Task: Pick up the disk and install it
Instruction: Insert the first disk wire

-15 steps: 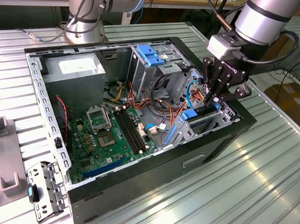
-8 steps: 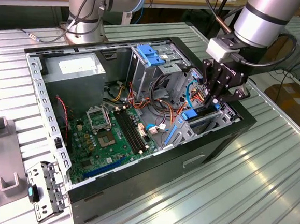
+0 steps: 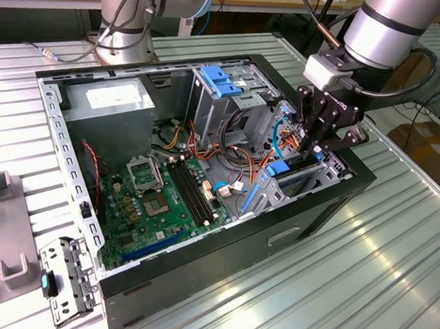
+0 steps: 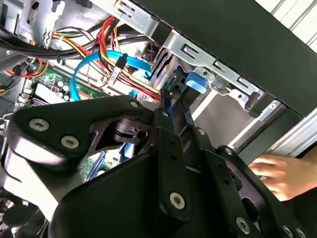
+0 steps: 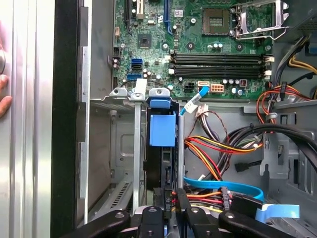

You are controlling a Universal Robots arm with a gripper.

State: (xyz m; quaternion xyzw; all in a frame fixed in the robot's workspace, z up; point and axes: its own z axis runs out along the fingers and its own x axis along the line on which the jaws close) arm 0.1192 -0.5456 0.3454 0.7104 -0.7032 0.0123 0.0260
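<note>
The open case lies on the slatted table, motherboard at the exterior view's left, drive cage at its right end. The arm reaches down over that cage, its gripper low in the bay — slightly open at the disk, which stands on edge in a cage slot, blue carrier tab showing in the first wrist view. A blue cable loops beside it. A hand rests by the case — just outside its wall.
</note>
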